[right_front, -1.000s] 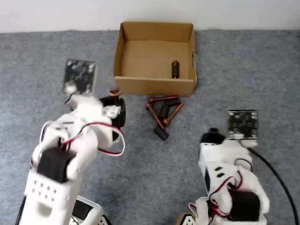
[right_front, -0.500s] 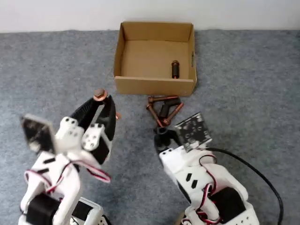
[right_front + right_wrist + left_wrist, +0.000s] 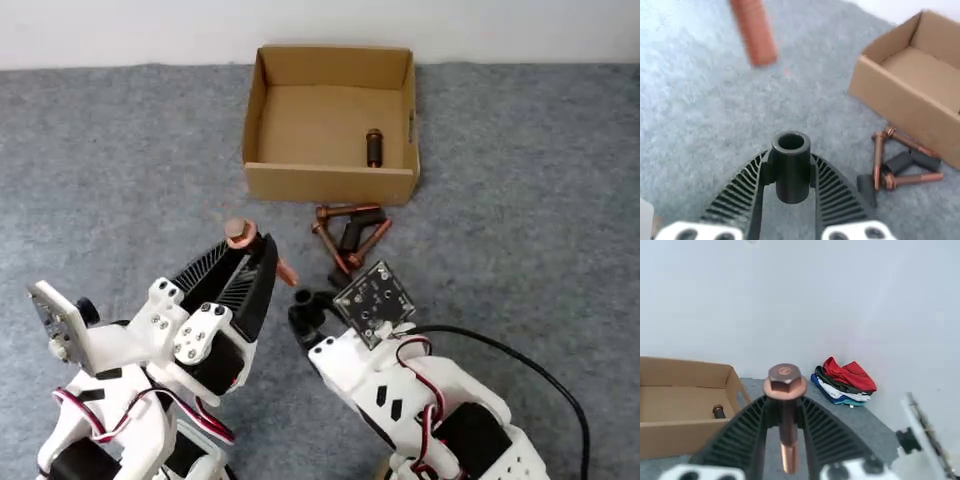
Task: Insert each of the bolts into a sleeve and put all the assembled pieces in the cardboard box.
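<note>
Left gripper (image 3: 252,250) grasps a bolt (image 3: 788,440); right gripper (image 3: 789,175) grasps a sleeve (image 3: 790,150) just to its right. We judge they're held apart, the bolt tip not yet in line with the sleeve bore.

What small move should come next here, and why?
Probably bring the bolt over the sleeve, tip to opening. The left pincer is shut on the bolt, the right pincer on the sleeve, whose open end is free. In the right wrist view the bolt hangs apart from that opening, not yet in line.
</note>
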Robot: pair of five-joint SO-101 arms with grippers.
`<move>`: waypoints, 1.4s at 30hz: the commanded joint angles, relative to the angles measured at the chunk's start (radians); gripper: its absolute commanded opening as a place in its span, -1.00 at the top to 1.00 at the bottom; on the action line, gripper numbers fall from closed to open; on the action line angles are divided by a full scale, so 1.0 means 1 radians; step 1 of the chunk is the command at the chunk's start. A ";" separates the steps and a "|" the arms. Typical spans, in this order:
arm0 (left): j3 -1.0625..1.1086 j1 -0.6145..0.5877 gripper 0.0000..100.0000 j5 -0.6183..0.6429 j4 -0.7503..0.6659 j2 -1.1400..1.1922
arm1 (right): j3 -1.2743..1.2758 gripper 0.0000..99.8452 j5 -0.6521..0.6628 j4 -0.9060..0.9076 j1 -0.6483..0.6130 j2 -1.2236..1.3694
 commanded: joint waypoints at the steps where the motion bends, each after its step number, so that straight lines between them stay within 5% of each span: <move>1: 0.035 0.005 0.99 0.014 -0.037 -0.008 | -0.014 0.98 0.000 -0.084 -0.016 -0.004; 8: 0.096 0.002 0.99 0.012 -0.074 -0.008 | -0.054 0.98 0.089 -0.099 -0.016 -0.004; 36: 0.143 0.015 0.99 -0.057 -0.089 -0.003 | -0.063 0.98 0.091 -0.102 0.025 -0.012; 42: 0.162 0.018 0.99 -0.057 -0.006 -0.005 | -0.063 0.98 0.092 -0.102 0.025 -0.013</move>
